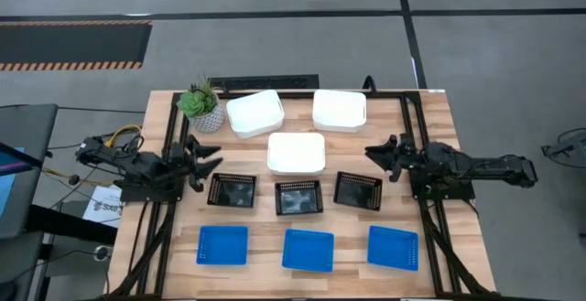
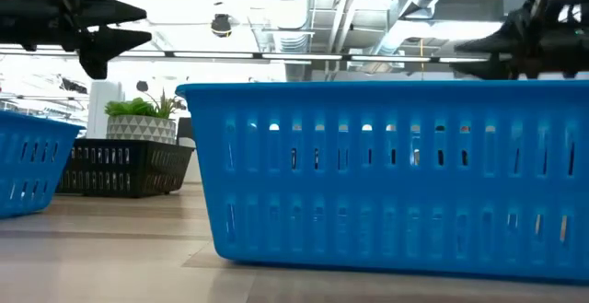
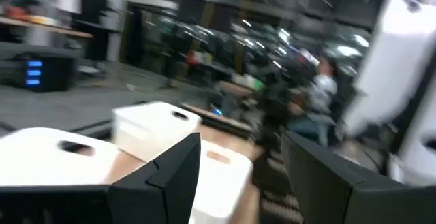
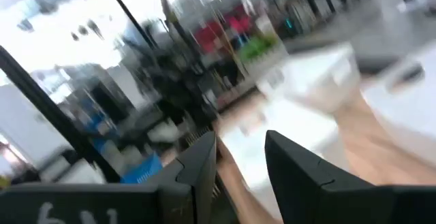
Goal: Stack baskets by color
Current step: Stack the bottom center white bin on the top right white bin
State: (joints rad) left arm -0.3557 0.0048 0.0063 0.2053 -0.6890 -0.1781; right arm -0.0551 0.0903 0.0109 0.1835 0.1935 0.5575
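- From the high view the whole wooden worktop (image 1: 439, 118) is seen, with nine baskets laid out singly, none stacked.
- Taking the potted plant (image 1: 201, 106) at the far left corner as landmark, three white baskets (image 1: 296, 152) are seen just beside it and onward to its right; one of them sits nearer the middle.
- Three black mesh baskets (image 1: 298, 197) are lined up in a row nearer the front than the plant, and three blue baskets (image 1: 307, 250) in a row farther still from it, along the front edge.
- The left claw (image 1: 212, 162) is held just in front of the plant, empty, with its fingers spread apart; the gap is confirmed by the left wrist view.
- The right claw (image 1: 377, 157) is held well to the plant's right, beyond the white baskets, empty and parted, as the right wrist view also shows.
- In the low view a second blue basket shows at the left edge and one fills most of the picture, with a black basket (image 2: 124, 167) and the plant (image 2: 140, 119) behind it; the white ones are hidden there.
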